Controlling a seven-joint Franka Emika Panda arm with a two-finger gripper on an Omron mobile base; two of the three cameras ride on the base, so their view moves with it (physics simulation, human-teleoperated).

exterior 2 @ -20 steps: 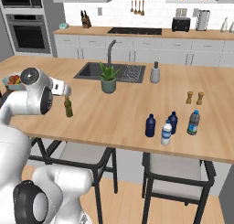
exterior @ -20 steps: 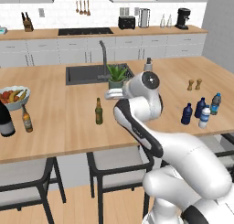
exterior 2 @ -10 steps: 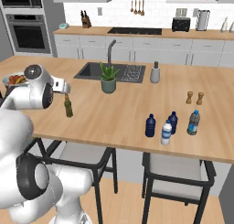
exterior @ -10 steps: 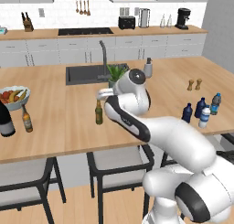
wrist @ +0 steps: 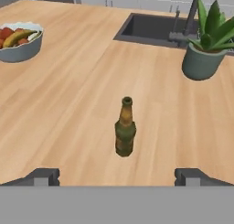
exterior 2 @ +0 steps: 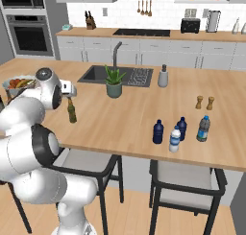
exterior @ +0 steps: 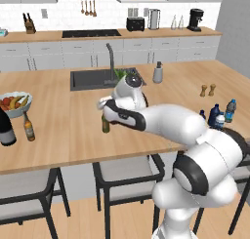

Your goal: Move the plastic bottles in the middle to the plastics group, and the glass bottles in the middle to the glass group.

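Both fingertips (wrist: 43, 176) stand wide apart at the bottom of the hand view, the gripper (wrist: 117, 177) open with nothing between its tips, and the olive-green beer bottle (wrist: 125, 127) stands upright on the wooden island counter (wrist: 68, 95) beyond them, centred in the gap but not touched. From the left base view the gripper (exterior: 101, 105) hangs just above and beside that bottle (exterior: 105, 124), the white arm stretched across from the lower right; from the right base view the hand (exterior 2: 70, 90) sits just over the bottle's neck (exterior 2: 72, 111). Ahead of the bottle in the hand view a potted plant (wrist: 205, 47) stands next to the sink (wrist: 151, 29), and a fruit bowl (wrist: 19, 40) rests off to the far left. At the left end of the counter a large dark wine bottle (exterior: 6, 130) and a small amber-brown bottle (exterior: 29, 128) stand close together near the fruit bowl (exterior: 14, 102). Well apart, toward the right end, four small plastic bottles cluster: a dark blue bottle (exterior 2: 158, 132), a white bottle with a blue label (exterior 2: 175, 139), another dark blue bottle (exterior 2: 181, 129) and a grey bottle with a blue cap and a blue label. Salt and pepper shakers (exterior 2: 205, 102) stand behind them.
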